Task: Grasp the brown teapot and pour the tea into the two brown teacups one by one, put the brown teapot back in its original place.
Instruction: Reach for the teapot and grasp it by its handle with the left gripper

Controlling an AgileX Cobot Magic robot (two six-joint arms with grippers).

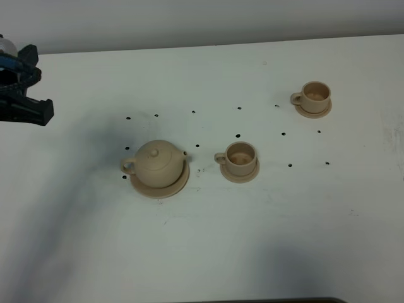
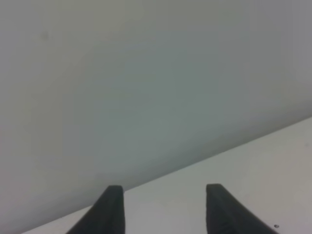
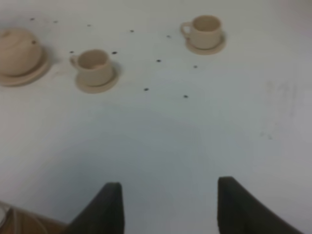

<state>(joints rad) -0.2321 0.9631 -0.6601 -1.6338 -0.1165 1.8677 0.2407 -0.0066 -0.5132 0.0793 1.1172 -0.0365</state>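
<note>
The brown teapot (image 1: 156, 163) stands on its wide saucer (image 1: 179, 184), left of the table's middle, handle to the left. One brown teacup (image 1: 240, 157) on a small saucer is just right of it. The other teacup (image 1: 314, 96) is at the far right. The right wrist view shows the teapot (image 3: 17, 50), the near cup (image 3: 94, 65) and the far cup (image 3: 206, 30). My right gripper (image 3: 170, 209) is open and empty, well short of them. My left gripper (image 2: 165, 209) is open and empty, facing the wall; its arm (image 1: 22, 95) is at the far left.
Small black dots (image 1: 238, 135) mark the white table (image 1: 265, 233) around the tea set. The back wall (image 2: 146, 73) runs behind the table's far edge. A brown strip (image 3: 22, 225) shows past the table's front edge in the right wrist view.
</note>
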